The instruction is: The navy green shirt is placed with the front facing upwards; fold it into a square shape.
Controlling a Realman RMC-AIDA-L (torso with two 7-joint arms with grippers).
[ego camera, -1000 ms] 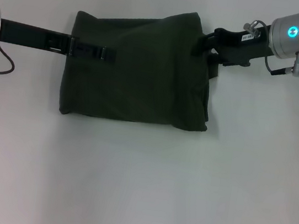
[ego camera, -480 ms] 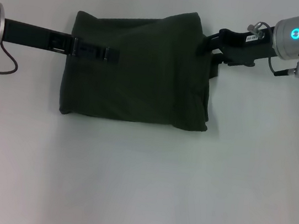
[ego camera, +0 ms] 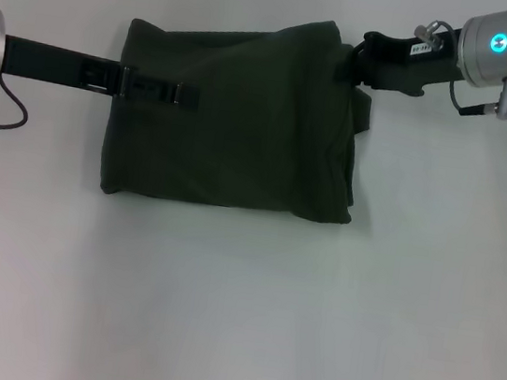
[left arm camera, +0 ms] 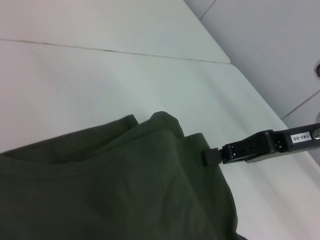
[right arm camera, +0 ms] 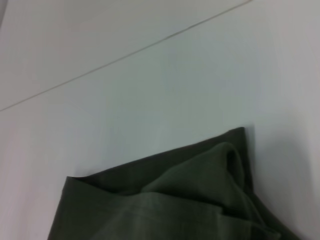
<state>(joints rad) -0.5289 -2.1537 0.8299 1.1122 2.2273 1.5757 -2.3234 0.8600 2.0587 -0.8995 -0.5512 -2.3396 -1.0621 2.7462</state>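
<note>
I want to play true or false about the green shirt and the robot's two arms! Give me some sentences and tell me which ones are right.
1. The dark olive-green cotton shirt is already folded into a compact, roughly square bundle. False: it still lies as a wide, loose rectangle.
2. The shirt lies on a dark wooden table. False: the table is plain white.
3. The left gripper reaches over the shirt from the robot's left. True.
4. The right gripper hangs far from the shirt, over bare table. False: it is at the shirt's far right corner.
5. Cream lettering shows on top of the folded shirt. False: only plain green cloth shows.
</note>
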